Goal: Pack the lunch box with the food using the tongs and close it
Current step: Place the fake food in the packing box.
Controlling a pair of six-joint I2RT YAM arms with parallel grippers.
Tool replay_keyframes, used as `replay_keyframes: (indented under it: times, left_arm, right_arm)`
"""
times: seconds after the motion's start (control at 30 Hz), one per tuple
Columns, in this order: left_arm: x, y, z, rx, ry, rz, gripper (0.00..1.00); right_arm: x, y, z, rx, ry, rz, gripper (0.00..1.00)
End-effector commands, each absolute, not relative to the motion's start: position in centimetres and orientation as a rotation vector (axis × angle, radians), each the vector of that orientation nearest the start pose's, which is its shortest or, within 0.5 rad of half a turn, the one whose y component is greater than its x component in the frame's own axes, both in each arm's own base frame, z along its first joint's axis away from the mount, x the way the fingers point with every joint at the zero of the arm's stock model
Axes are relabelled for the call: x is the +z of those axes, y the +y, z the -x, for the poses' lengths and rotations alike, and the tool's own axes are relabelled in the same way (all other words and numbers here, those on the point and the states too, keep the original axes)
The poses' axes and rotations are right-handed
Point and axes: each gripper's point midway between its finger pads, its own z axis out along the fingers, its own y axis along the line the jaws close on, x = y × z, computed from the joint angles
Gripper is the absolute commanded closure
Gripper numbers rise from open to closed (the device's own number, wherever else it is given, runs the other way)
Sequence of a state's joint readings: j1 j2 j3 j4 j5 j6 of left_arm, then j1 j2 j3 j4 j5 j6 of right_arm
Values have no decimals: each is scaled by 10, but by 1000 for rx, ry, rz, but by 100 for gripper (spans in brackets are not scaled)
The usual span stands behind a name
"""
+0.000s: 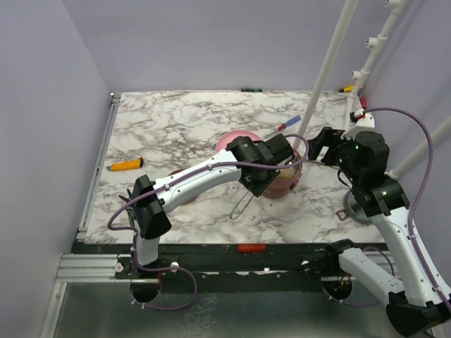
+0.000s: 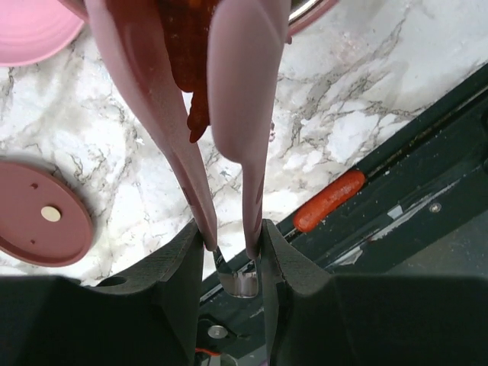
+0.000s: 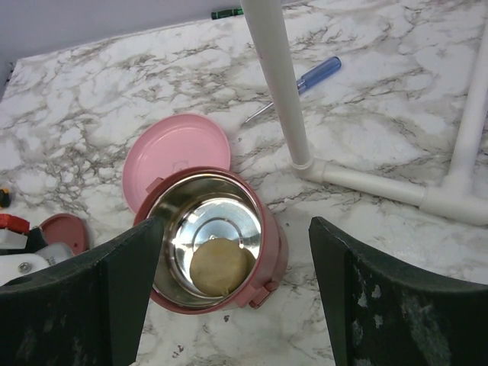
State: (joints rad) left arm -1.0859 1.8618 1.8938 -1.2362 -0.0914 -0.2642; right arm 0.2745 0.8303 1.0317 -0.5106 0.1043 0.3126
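Note:
The dusty-red lunch box (image 3: 268,229) stands open on the marble, and a tan-cream ball (image 3: 221,267) lies in its steel bowl. My right gripper (image 3: 236,225) hovers open above and beside it, with nothing between the fingers. My left gripper (image 2: 232,236) is shut on the pink tongs (image 2: 240,91) near their joined end. Red food (image 2: 183,46) is pinched between the tong arms close to the box rim (image 2: 313,8). From above, the left gripper (image 1: 255,182) sits just left of the lunch box (image 1: 283,182), and the right gripper (image 1: 317,146) is at its right.
The pink plate (image 3: 177,156) lies behind the box and a maroon disc lid (image 2: 38,213) to its left. One red sausage (image 1: 251,248) rests on the black front rail. A blue-handled screwdriver (image 3: 316,75), white pipes (image 3: 278,84) and an orange-handled tool (image 1: 125,165) are nearby.

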Motion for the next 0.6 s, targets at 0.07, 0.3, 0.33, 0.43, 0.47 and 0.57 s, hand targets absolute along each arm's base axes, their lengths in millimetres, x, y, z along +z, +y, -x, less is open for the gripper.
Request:
replay_keyframes:
  times: [0.07, 0.3, 0.33, 0.43, 0.47, 0.57]
  left_arm:
    - [181, -352, -201, -193, 2549, -1102, 68]
    - [179, -355, -204, -198, 2542, -1102, 51]
    - [179, -355, -204, -199, 2541, -1103, 50]
    - [179, -356, -204, -200, 2538, -1105, 49]
    - [179, -356, -204, -201, 2539, -1104, 49]
    - [186, -355, -207, -202, 2520, -1086, 51]
  right_arm:
    - [304, 70, -285, 281, 1870, -110, 18]
    - [305, 69, -285, 281, 1864, -114, 18]
    - [304, 69, -285, 281, 1866, -114, 18]
    - [305, 68, -285, 278, 1865, -117, 18]
    - [304, 68, -285, 275, 1867, -117, 18]
    - [303, 68, -285, 272, 1869, -119, 18]
